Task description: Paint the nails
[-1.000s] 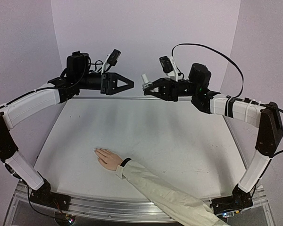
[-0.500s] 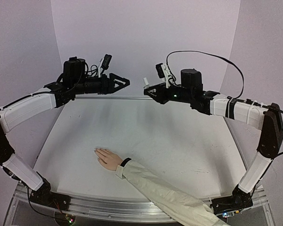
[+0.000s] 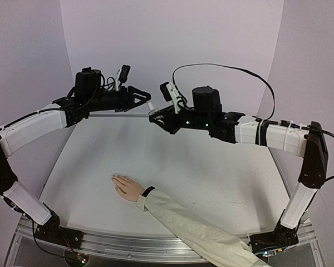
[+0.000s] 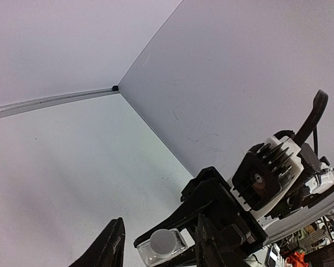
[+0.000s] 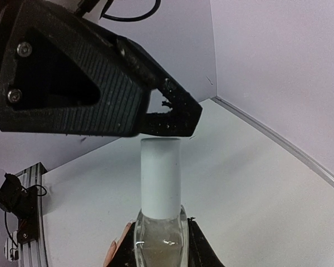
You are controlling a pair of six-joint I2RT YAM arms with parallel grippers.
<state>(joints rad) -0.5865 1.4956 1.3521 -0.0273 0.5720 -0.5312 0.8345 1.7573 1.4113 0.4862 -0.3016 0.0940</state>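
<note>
The tiny pale nails [image 3: 114, 178] tip the fingers of one light-skinned hand [image 3: 128, 188] lying flat, palm down, near the near edge of the surface, left of its middle. They are too small to count. The fingers point toward the far left corner. One black wristband [image 3: 148, 192] circles the wrist, and one cream fabric sleeve [image 3: 195, 231] runs back over the near edge toward the right.

The flat white surface [image 3: 222, 167] is closed in by plain pale lilac walls [image 3: 172, 33] on the left, far and right sides.

There is one small clear glass bottle with a white cylindrical cap [image 5: 161, 178]. The right end effector [image 3: 155, 116] is clamped on its glass body, cap pointing away from the wrist. The left end effector [image 3: 147, 98] is spread apart, its black fingertips [image 5: 178, 118] right at the cap's top. Both meet in the air above the far edge, well apart from the nails.
</note>
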